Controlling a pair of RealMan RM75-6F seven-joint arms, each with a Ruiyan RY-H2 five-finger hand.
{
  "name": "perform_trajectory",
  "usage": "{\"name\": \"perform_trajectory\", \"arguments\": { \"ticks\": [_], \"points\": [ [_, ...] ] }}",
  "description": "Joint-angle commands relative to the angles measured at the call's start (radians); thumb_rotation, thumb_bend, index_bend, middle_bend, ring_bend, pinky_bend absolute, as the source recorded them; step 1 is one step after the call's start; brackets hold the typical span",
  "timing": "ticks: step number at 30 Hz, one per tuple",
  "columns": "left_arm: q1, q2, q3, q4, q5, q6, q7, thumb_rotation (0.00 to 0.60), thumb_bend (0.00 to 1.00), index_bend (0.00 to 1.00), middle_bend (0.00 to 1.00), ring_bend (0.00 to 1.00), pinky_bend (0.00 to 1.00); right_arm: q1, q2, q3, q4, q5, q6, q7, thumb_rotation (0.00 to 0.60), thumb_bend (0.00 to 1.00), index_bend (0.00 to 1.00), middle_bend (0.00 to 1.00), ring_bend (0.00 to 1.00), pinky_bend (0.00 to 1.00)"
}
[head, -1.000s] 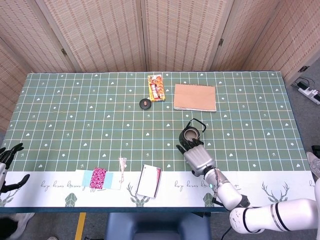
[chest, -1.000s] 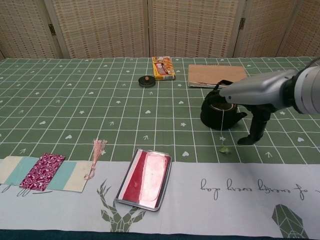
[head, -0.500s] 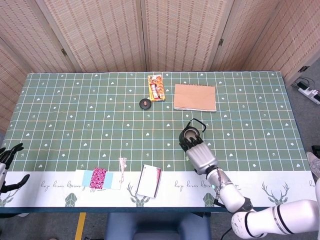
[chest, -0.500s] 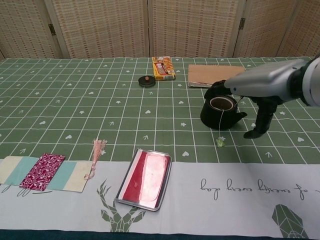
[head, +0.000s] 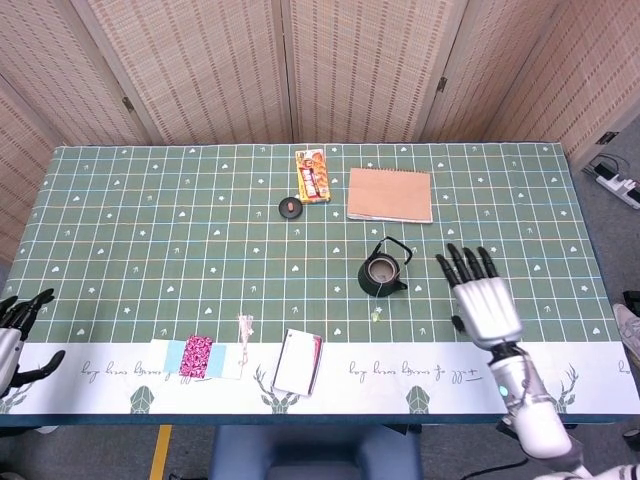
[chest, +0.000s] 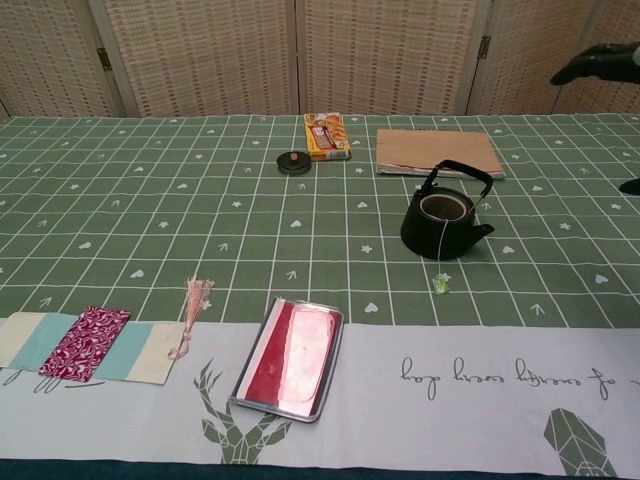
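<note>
R hand (head: 483, 300) hovers w/ fingers spread, holding nothing, just right of the black teapot (head: 382, 270). Teapot sits mid-table, lid off, tea-bag string over its rim, green tag (chest: 440, 285) on the cloth in front. L hand (head: 18, 330) at the table's left edge, fingers apart, holding nothing. Teapot lid (head: 290, 207) lies near the snack box (head: 313, 176).

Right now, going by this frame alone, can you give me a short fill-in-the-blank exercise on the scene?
1. The black teapot has a string hanging over its side to a small ____ tag on the cloth.
2. The right hand, fingers spread, holds ____.
3. The teapot's round lid lies beside the ____ packet.

Missing words: green; nothing; orange
</note>
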Motion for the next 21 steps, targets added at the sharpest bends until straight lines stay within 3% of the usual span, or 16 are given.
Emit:
{"name": "perform_trajectory", "arguments": {
  "ticks": [1, 8, 21],
  "points": [
    [0.001, -0.012, 0.001, -0.011, 0.002, 0.005, 0.037, 0.6, 0.29, 0.02, 0.13, 0.14, 0.05, -0.215, 0.011, -0.098, 0.171, -0.196, 0.171, 0.206, 0.6, 0.29, 0.0, 0.0, 0.0, 0.0],
    [0.003, -0.032, 0.006, -0.03, 0.006, 0.008, 0.114, 0.6, 0.29, 0.02, 0.13, 0.14, 0.05, -0.387, -0.029, -0.098, 0.388, -0.284, 0.224, 0.446, 0.6, 0.29, 0.0, 0.0, 0.0, 0.0],
    [0.008, -0.042, 0.006, -0.036, 0.011, 0.022, 0.151, 0.6, 0.29, 0.02, 0.13, 0.14, 0.05, -0.461, -0.068, -0.01, 0.523, -0.324, 0.115, 0.554, 0.6, 0.29, 0.0, 0.0, 0.0, 0.0]
  ]
}}
